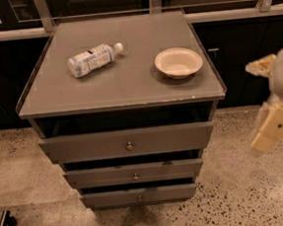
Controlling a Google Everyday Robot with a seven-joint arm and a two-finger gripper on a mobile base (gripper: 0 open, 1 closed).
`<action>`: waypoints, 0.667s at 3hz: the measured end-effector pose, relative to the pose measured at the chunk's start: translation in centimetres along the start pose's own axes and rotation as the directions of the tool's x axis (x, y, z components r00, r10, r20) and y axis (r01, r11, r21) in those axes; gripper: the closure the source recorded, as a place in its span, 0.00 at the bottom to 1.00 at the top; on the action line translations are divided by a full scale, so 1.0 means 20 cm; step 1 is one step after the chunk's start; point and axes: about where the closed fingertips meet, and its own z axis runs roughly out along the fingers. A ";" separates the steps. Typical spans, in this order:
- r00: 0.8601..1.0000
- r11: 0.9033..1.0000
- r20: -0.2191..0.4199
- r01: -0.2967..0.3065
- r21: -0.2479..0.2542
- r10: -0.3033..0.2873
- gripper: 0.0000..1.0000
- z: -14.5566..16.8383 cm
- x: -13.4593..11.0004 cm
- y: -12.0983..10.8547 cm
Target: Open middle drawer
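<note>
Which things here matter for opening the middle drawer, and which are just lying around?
For the job: middle drawer, its knob, gripper at far right.
Lying about: bottle, bowl, both on the cabinet top.

Dim warm light; deep shadows under cabinet top [129, 81]; claw [274, 104] blurred, right edge.
</note>
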 end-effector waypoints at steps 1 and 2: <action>0.979 0.987 0.119 -0.163 -0.018 0.163 0.00 0.20 0.10 0.19; 0.938 0.953 0.170 -0.293 -0.081 0.303 0.00 0.56 0.21 0.37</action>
